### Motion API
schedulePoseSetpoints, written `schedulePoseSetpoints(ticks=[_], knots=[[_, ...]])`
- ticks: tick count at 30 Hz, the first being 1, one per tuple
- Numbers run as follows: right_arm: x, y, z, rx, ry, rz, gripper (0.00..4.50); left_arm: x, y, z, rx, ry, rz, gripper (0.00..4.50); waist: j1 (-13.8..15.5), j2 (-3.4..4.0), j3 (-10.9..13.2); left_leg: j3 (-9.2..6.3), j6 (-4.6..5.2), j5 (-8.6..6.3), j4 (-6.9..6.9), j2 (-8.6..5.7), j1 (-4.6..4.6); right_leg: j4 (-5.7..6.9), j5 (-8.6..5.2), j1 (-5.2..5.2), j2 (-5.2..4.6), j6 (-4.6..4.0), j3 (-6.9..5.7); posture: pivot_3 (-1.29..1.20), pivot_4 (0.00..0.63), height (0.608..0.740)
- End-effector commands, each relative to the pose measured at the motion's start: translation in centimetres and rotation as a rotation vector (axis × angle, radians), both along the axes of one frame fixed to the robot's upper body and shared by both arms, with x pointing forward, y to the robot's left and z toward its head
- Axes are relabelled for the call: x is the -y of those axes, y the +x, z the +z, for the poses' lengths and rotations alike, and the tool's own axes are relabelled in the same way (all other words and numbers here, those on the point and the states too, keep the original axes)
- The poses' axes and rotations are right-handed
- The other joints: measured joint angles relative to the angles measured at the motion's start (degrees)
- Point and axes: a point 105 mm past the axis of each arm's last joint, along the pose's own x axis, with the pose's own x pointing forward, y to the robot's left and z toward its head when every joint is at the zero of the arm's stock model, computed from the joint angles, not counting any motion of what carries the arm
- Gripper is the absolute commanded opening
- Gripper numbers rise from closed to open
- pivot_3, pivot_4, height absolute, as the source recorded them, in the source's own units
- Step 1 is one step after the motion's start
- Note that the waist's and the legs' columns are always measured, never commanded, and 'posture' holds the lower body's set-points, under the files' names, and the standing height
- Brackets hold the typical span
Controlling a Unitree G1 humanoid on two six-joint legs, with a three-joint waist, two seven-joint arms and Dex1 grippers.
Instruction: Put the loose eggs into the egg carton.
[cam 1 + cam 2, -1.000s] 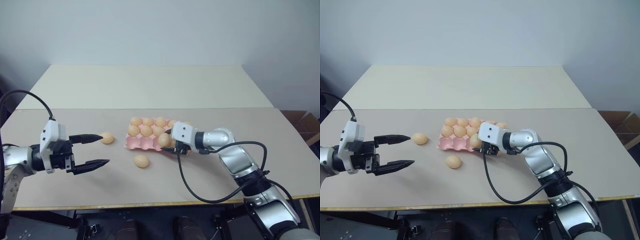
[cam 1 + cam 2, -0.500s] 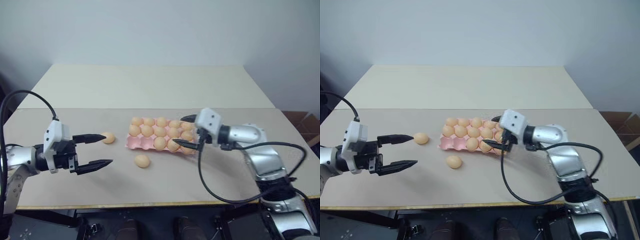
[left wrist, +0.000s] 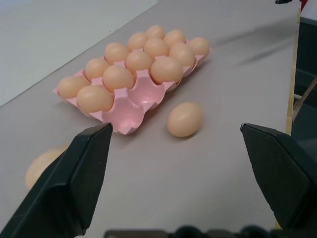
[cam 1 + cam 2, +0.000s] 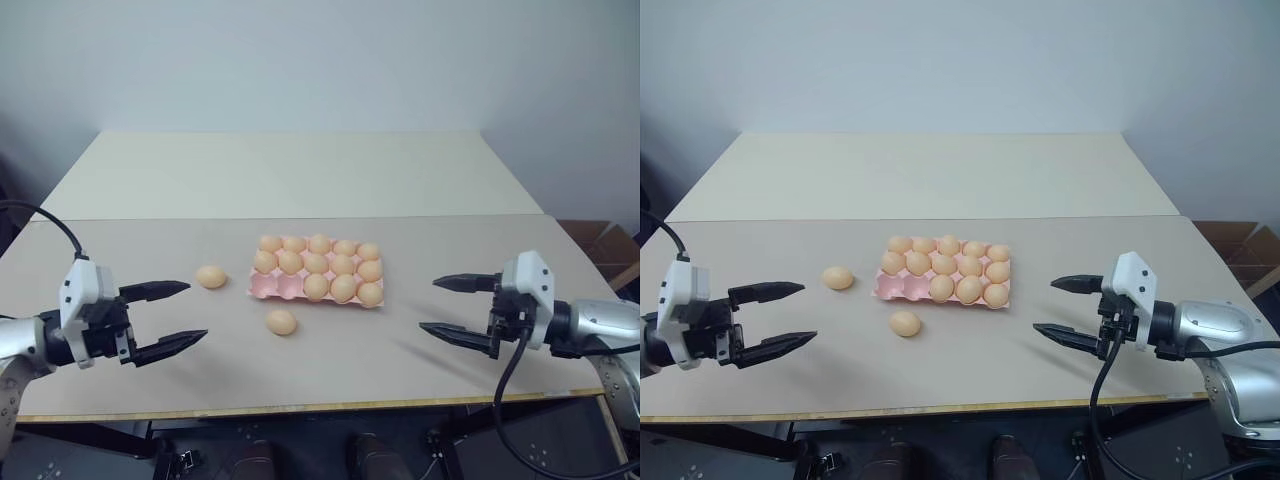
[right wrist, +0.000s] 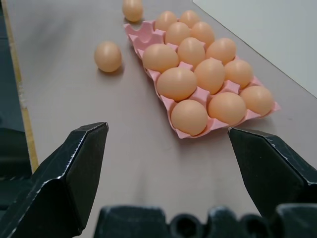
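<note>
At the front edge of the table, on either side: left gripper and right gripper, black tapered fingers spread wide on both, nothing held. On the right, drawn back and out to the side since a second ago, away from the near row of cups where it hung then; probably one more egg delivered. Just beyond, lying on the matte tan top: nearer loose egg, close to the carton's near left corner, then farther loose egg, off the left end. Next, the egg carton: pale pink, moulded, scalloped at the rim, thirteen smooth tan ovals seated, two near-left cups vacant. Two eggs out, two cups free; likely two pick-ups remaining.
</note>
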Motion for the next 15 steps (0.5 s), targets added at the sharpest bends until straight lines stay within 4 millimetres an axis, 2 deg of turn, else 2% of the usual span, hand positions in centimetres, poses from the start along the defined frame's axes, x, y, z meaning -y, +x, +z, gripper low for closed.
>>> schedulePoseSetpoints(ticks=[1, 9, 15], knots=[[-0.1, 0.5, 1.5, 0.06, 0.01, 0.019, 4.48, 0.1, -0.5, 1.1, 0.065, 0.016, 0.015, 4.5, 0.07, 0.0, 0.0, 0.03, 0.0, 0.0, 0.0, 0.01, 0.01, 0.0, 0.0, 0.0, 0.0, 0.0, 0.02, 0.0, 0.15, 0.74], [-0.7, 1.4, 1.4, 0.061, 0.006, 0.067, 4.48, -0.6, -1.8, 1.4, 0.053, 0.033, 0.059, 4.5, 0.19, 0.0, 0.0, 0.04, -0.02, -0.01, -0.01, -0.03, -0.13, -0.08, 0.0, -0.04, -0.03, -0.01, 0.02, 0.0, 0.15, 0.74], [-1.3, 2.3, 1.8, 0.088, -0.007, 0.082, 4.48, -0.5, -1.1, 1.8, 0.048, 0.022, 0.068, 4.5, 0.34, -0.01, 0.0, 0.04, -0.02, -0.01, -0.01, -0.02, -0.09, -0.05, -0.01, -0.04, -0.01, -0.01, 0.0, 0.0, 0.15, 0.74]])
